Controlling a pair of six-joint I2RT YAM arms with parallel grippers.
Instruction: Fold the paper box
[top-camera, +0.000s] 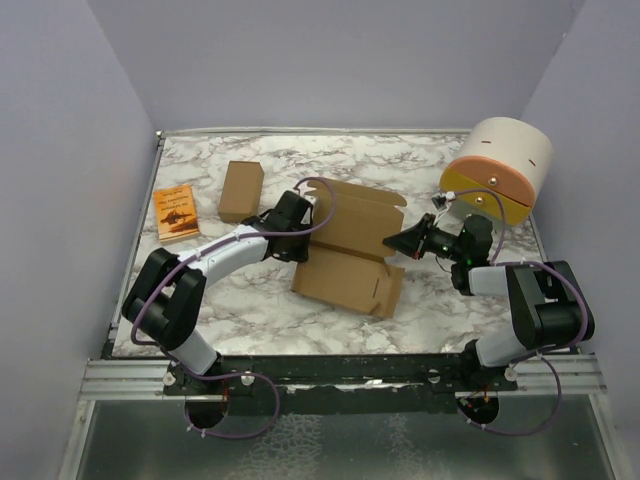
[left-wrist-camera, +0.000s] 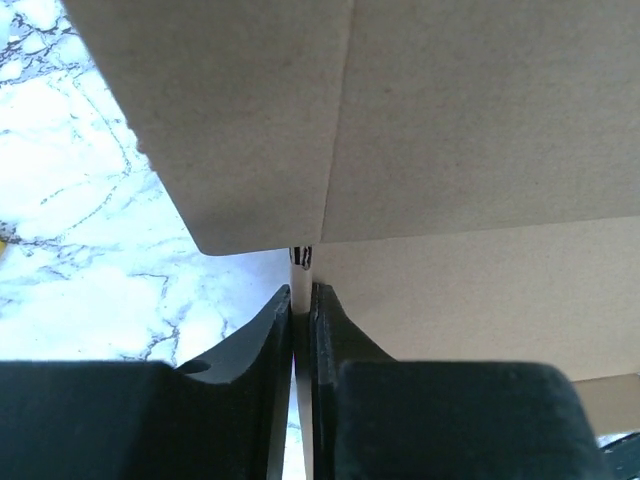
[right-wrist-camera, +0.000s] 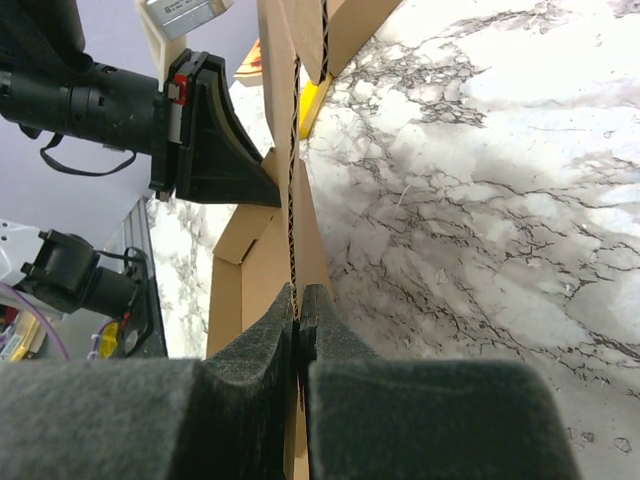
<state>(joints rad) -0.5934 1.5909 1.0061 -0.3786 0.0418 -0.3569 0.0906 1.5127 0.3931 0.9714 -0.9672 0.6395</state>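
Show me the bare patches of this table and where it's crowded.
Bare marble: the near strip in front of the paper box, and the far strip behind it, between the small cardboard box and the round container. Crowded: the centre, where the left pincer and right pincer pinch the box.

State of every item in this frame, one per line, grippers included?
paper box: partly folded, not closed.
left gripper: shut on the paper box's edge.
right gripper: shut on the paper box's opposite edge.
small cardboard box: closed, apart from both arms.
orange booklet: closed, lying flat.
round container: fronts look shut.
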